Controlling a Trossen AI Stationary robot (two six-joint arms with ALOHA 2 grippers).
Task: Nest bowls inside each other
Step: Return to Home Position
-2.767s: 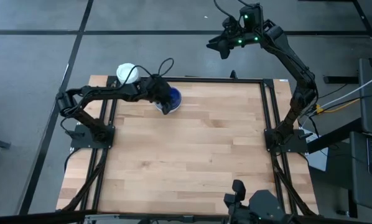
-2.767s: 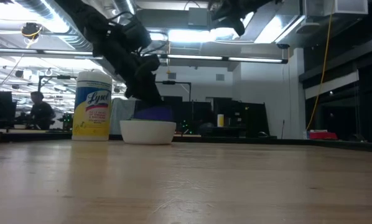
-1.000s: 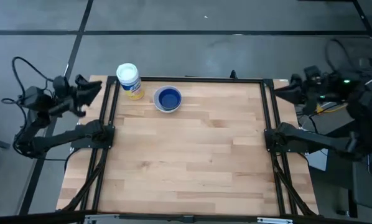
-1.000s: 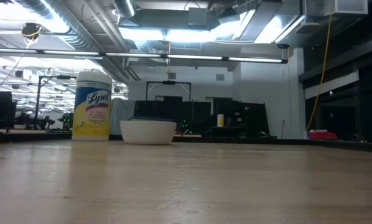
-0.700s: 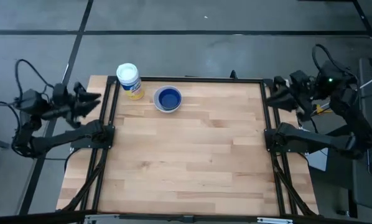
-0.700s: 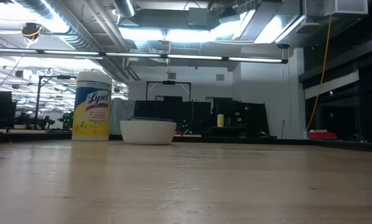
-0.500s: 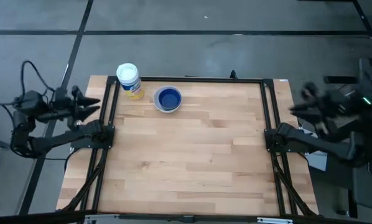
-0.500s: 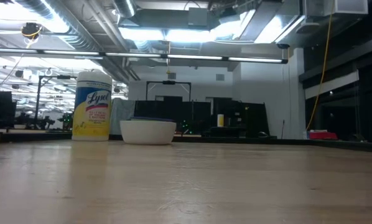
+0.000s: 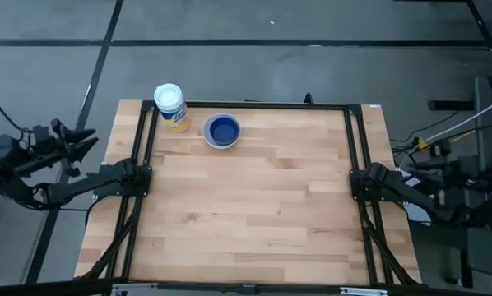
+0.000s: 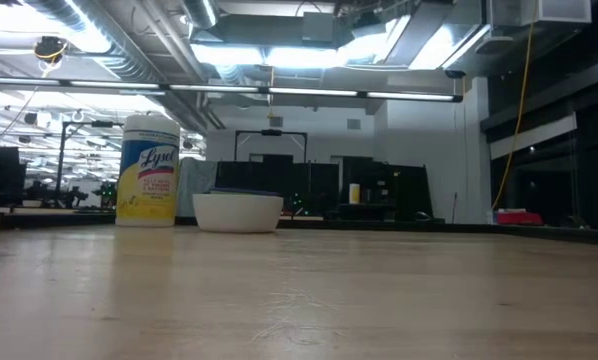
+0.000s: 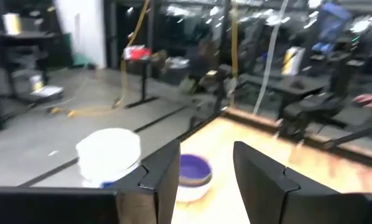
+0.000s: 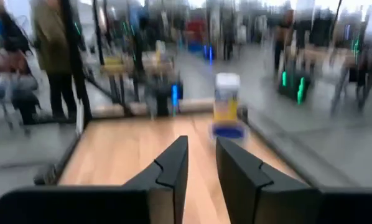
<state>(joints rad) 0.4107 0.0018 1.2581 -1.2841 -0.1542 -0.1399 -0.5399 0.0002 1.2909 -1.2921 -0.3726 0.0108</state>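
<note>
The bowls (image 9: 222,131) stand nested as one stack at the table's far side, left of the middle, with a dark blue bowl inside and a white bowl (image 10: 238,211) outermost, its base on the wood. The stack also shows in the left wrist view (image 11: 193,177) and, small, in the right wrist view (image 12: 227,130). My left gripper (image 9: 85,140) hangs beyond the table's left edge, pointing level toward the stack, open (image 11: 204,158) with nothing between its fingers. My right gripper (image 12: 201,152) is off the table's right edge, its fingers a narrow gap apart and holding nothing.
A white-lidded jar with a yellow label (image 9: 170,105) stands at the far left corner, just left of the bowls (image 10: 149,170). A dark frame rail (image 9: 246,104) runs round the tabletop. People (image 12: 49,56) stand in the room beyond the table.
Both arms have drawn back from the table. My left gripper has gone farther out past the left edge. My right gripper has swung from the far right corner toward the near side and folded in by its base. The bowls have kept still.
</note>
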